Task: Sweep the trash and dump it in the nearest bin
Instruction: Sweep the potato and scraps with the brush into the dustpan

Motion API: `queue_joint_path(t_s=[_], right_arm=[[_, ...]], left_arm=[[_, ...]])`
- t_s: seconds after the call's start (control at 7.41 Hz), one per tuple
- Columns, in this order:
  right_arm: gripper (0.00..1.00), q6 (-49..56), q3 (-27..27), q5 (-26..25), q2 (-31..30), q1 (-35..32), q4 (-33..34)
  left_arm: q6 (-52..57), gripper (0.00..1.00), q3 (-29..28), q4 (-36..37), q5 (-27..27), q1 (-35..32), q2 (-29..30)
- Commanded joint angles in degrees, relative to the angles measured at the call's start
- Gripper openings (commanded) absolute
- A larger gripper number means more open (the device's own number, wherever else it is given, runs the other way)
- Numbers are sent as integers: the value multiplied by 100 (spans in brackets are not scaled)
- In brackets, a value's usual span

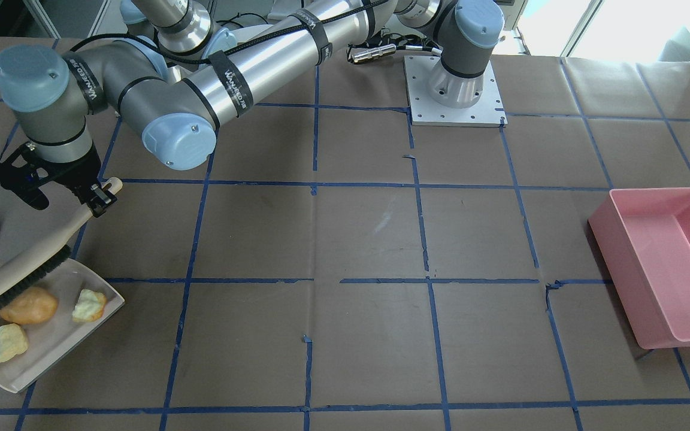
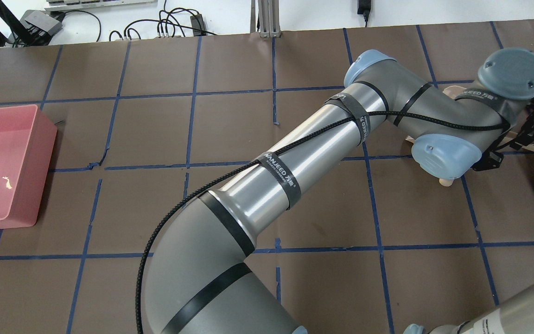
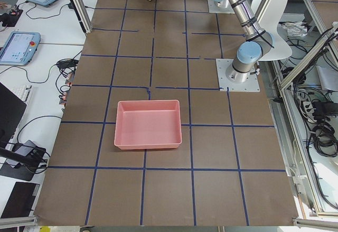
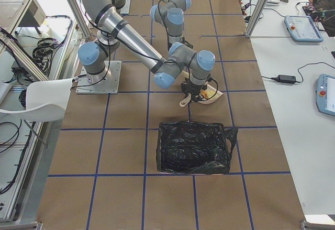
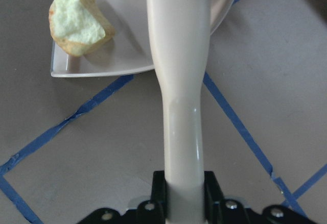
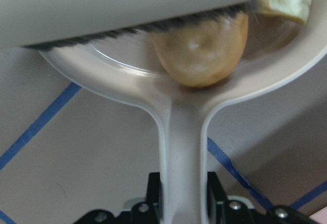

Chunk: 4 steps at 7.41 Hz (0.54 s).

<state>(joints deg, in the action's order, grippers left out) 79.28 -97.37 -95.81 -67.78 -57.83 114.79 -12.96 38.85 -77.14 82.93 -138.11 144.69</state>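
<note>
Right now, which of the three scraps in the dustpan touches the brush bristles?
The round orange-brown scrap, under the brush; the two pale torn chunks lie apart from it.

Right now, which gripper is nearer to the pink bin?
Left. The left gripper, shut on the brush handle, is slightly closer; the right gripper, shut on the dustpan handle, sits farther out past it. Both are far from the pink bin, at the opposite end.
</note>
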Motion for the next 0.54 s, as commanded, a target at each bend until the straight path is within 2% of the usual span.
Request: queue_joint_path(t_s=[0.0, 0.14, 0.27, 0.4], right_arm=[[15, 0, 42, 1, -7, 8, 0], [15, 0, 51, 35, -7, 8, 8], [15, 0, 77, 53, -51, 8, 9], [15, 0, 191, 367, -51, 17, 9]], left_arm=[[-31, 1, 87, -152, 91, 169, -256], [-22, 1, 183, -370, 118, 414, -492], [-31, 1, 550, -642, 127, 782, -869], [-40, 1, 1293, -758, 354, 1168, -1516]])
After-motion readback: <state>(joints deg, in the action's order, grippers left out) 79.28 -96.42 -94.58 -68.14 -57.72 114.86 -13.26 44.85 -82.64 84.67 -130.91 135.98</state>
